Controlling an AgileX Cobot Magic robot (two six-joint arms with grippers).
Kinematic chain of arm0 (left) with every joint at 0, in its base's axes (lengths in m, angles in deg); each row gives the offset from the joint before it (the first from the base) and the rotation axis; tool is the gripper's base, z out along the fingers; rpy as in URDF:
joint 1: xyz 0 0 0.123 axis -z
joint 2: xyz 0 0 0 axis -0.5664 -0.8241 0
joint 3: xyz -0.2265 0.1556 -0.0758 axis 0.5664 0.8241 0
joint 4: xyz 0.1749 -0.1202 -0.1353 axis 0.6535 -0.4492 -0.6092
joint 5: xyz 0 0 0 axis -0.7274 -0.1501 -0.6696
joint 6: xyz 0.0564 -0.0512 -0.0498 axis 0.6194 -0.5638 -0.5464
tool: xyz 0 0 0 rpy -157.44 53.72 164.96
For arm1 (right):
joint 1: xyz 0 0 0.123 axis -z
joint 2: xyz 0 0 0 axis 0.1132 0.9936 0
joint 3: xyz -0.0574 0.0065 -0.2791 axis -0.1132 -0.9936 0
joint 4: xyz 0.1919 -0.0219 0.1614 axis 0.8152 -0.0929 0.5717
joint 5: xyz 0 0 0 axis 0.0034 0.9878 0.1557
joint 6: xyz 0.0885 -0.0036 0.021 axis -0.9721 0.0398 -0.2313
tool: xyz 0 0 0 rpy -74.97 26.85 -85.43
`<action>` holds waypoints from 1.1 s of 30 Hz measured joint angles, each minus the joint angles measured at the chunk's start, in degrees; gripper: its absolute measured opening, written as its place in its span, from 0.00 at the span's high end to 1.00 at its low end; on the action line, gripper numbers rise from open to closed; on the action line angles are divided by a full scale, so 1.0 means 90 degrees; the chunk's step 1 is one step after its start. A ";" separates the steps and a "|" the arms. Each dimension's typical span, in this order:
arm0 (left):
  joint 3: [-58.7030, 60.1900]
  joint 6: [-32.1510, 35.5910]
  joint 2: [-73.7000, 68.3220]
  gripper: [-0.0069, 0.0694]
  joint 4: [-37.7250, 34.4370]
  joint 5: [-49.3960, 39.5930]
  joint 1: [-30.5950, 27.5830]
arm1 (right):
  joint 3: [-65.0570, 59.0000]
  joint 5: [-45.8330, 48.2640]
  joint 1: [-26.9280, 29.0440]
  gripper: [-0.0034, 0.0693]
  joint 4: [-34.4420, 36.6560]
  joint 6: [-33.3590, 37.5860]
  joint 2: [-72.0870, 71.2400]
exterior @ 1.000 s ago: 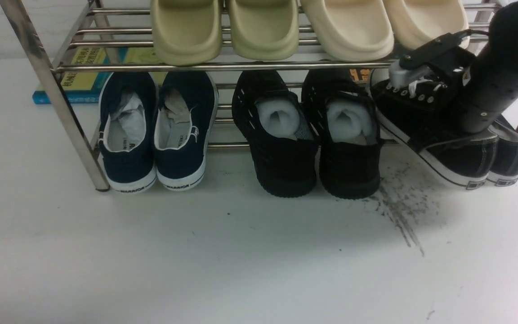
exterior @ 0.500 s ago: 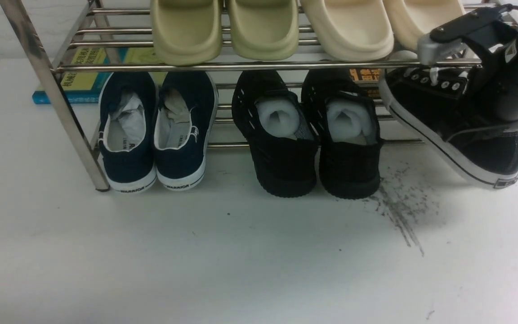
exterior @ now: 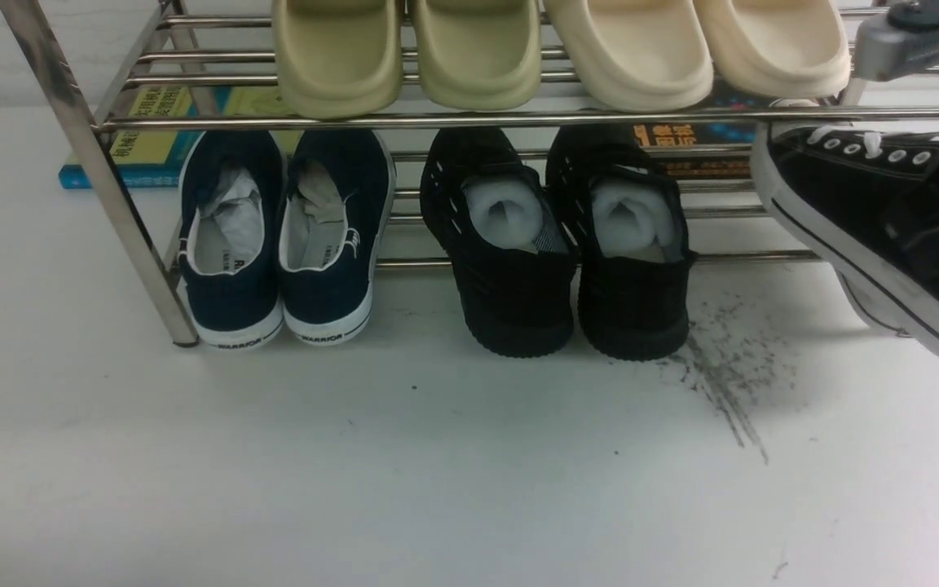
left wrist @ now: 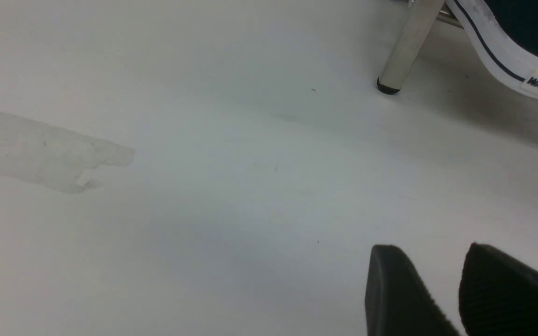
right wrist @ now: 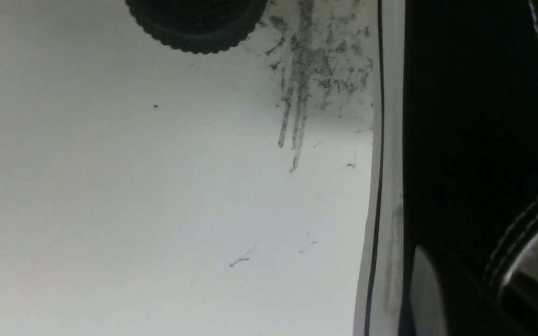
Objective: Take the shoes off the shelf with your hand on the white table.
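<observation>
Now, right gripper is pinched tight on the sneaker, hanging tilted w/ toe right by the shelf bar, so a snag there cd yank it loose.

Black sneaker tilted at the right end of the shelf, in the right gripper's closed grip.
The low-top has black canvas, white laces, metal eyelets, a white toe cap and a white-edged sole. It slants toe-up, its toe under the front bar of the upper tier and its heel end cut off by the picture edge. The shelf is two tiers of shiny silver bars on angled legs. It stands on the white table, whose dark scuff streaks lie beside the sneaker.
</observation>
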State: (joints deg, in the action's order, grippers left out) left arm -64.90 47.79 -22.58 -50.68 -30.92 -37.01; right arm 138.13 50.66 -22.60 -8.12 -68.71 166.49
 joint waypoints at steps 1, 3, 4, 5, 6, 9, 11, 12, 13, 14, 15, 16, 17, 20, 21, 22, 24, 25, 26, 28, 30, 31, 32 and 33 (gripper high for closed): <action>0.0000 0.0000 0.0000 0.59 0.0000 0.0000 0.0000 | -0.0005 0.0000 0.0000 0.95 0.0022 -0.0008 -0.0024; 0.0000 0.0000 0.0000 0.59 0.0000 0.0000 0.0000 | -0.0012 0.0000 0.0000 0.95 0.0222 -0.0022 -0.0129; 0.0000 0.0000 0.0000 0.59 0.0000 0.0000 0.0000 | -0.0019 0.0000 0.0000 0.95 0.0289 -0.0037 -0.0185; 0.0000 0.0000 0.0000 0.59 0.0000 0.0000 0.0000 | -0.0035 0.0000 0.0000 0.94 0.0354 -0.0059 -0.0281; 0.0000 0.0000 0.0000 0.59 0.0000 0.0000 0.0000 | -0.0040 0.0000 0.0000 0.95 0.0387 -0.0094 -0.0359; 0.0000 0.0000 0.0000 0.59 0.0000 0.0000 0.0000 | -0.0043 0.0012 0.0000 0.94 0.0507 -0.0351 -0.0657; 0.0000 0.0000 0.0000 0.59 0.0000 0.0000 0.0000 | -0.0080 0.0012 -0.0009 0.94 0.0583 -0.0488 -0.0906; 0.0000 0.0000 0.0000 0.59 0.0000 0.0000 0.0000 | -0.0145 0.0012 -0.0062 0.94 0.0591 -0.0597 -0.1089; 0.0000 0.0000 0.0000 0.59 0.0000 0.0000 0.0000 | -0.0185 0.0012 -0.0111 0.94 0.0597 -0.0656 -0.1183; 0.0000 0.0000 0.0000 0.59 0.0000 0.0000 0.0000 | -0.0264 0.0005 -0.0191 0.94 0.0561 -0.0733 -0.1375; 0.0000 0.0000 0.0000 0.59 0.0000 0.0000 0.0000 | -0.0298 0.0005 -0.0227 0.94 0.0560 -0.0761 -0.1406; 0.0000 0.0000 0.0000 0.59 0.0000 0.0000 0.0000 | -0.0440 -0.0011 -0.0378 0.94 0.0473 -0.0875 -0.1657; 0.0000 0.0000 0.0000 0.59 0.0000 0.0000 0.0000 | -0.0569 -0.0009 -0.0498 0.94 0.0440 -0.0971 -0.1801; 0.0000 0.0000 0.0000 0.59 0.0000 0.0000 0.0000 | -0.0933 -0.0003 -0.0844 0.94 0.0425 -0.1267 -0.2074; 0.0000 0.0000 0.0000 0.59 0.0000 0.0000 0.0000 | -0.1094 0.0003 -0.1009 0.94 0.0438 -0.1402 -0.2155; 0.0000 0.0000 0.0000 0.59 0.0000 0.0000 0.0000 | -0.1258 0.0002 -0.1185 0.94 0.0469 -0.1561 -0.2226; 0.0000 0.0000 0.0000 0.59 0.0000 0.0000 0.0000 | -0.1590 0.0004 -0.1656 0.94 0.0495 -0.1969 -0.2347; 0.0000 0.0000 0.0000 0.59 0.0000 0.0000 0.0000 | -0.1707 0.0004 -0.1871 0.94 0.0487 -0.2151 -0.2384; 0.0000 0.0000 0.0000 0.59 0.0000 0.0000 0.0000 | -0.1793 0.0004 -0.2099 0.94 0.0459 -0.2348 -0.2401; 0.0000 0.0000 0.0000 0.59 0.0000 0.0000 0.0000 | -0.1998 0.0004 -0.2550 0.94 0.0353 -0.2756 -0.2410; 0.0000 0.0000 0.0000 0.59 0.0000 0.0000 0.0000 | -0.2230 -0.0012 -0.3096 0.94 0.0163 -0.3342 -0.2396; 0.0000 0.0000 0.0000 0.59 0.0000 0.0000 0.0000 | -0.2254 -0.0018 -0.3153 0.94 0.0117 -0.3412 -0.2396; 0.0000 0.0000 0.0000 0.59 0.0000 0.0000 0.0000 | -0.2424 -0.0078 -0.3598 0.94 -0.0066 -0.3922 -0.2363; 0.0000 0.0000 0.0000 0.59 0.0000 0.0000 0.0000 | -0.2551 -0.0159 -0.3873 0.94 -0.0236 -0.4400 -0.2309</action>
State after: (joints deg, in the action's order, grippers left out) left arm -64.90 47.79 -22.58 -50.68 -30.92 -37.01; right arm 115.17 49.23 -57.46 -10.24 -108.32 145.70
